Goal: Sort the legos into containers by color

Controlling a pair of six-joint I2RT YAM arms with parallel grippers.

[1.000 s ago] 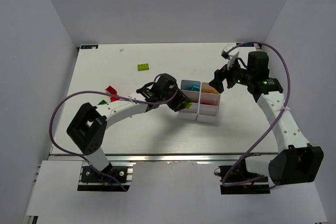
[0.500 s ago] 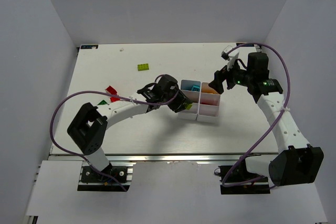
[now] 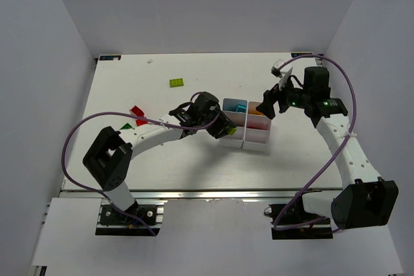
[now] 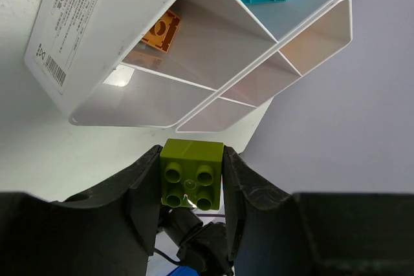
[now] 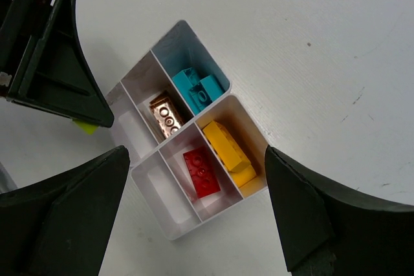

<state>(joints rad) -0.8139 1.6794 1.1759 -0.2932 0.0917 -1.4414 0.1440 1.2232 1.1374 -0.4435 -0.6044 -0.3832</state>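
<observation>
Surroundings: The table is carrying the containers near its centre. Three loose legos are lying well apart from the block, on the left half of the table: a lime brick towards the far edge, a red piece, and a green piece near the left arm. A purple cable is looping over that arm.

Bin contents, right wrist view: cyan bricks are occupying one end bin, with a yellow brick in the bin beside them. An orange brick and a red brick are sitting in the two middle bins.

Left gripper: The fingers are pressing on both sides of a lime green brick, its studs facing the wrist camera. The brick is sitting just beside the outer corner of the containers, at the end away from the cyan bricks. Whether it is touching the wall cannot be told.

Right gripper: It is hovering over the far right side of the block. Its fingers are spreading wide and are gripping nothing.
</observation>
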